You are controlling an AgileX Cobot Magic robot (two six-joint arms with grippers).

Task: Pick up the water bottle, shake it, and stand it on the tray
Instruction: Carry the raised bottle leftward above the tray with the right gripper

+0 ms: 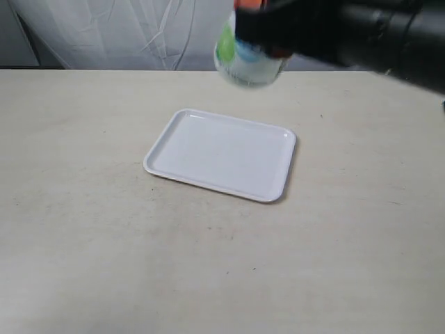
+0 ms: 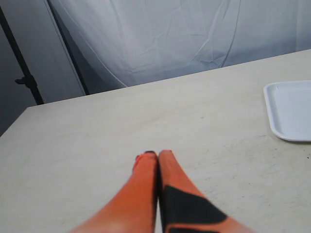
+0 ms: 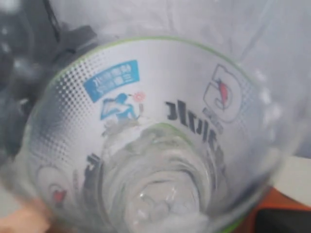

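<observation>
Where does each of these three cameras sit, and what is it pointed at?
Exterior: off the arms, looking down on the tray and the blurred water bottle in the right gripper.
Left wrist: on the left arm, looking past the shut left gripper over the table.
Right wrist: on the right arm, close against the water bottle.
Shared: exterior and left wrist both show the tray.

The white tray [image 1: 220, 154] lies flat near the middle of the beige table [image 1: 83, 264].

Orange left pincer [image 2: 157, 154] tips pressed together above beige table [image 2: 97, 141], white tray [image 2: 291, 109] partly in view, curtain [image 2: 170, 34] behind
</observation>
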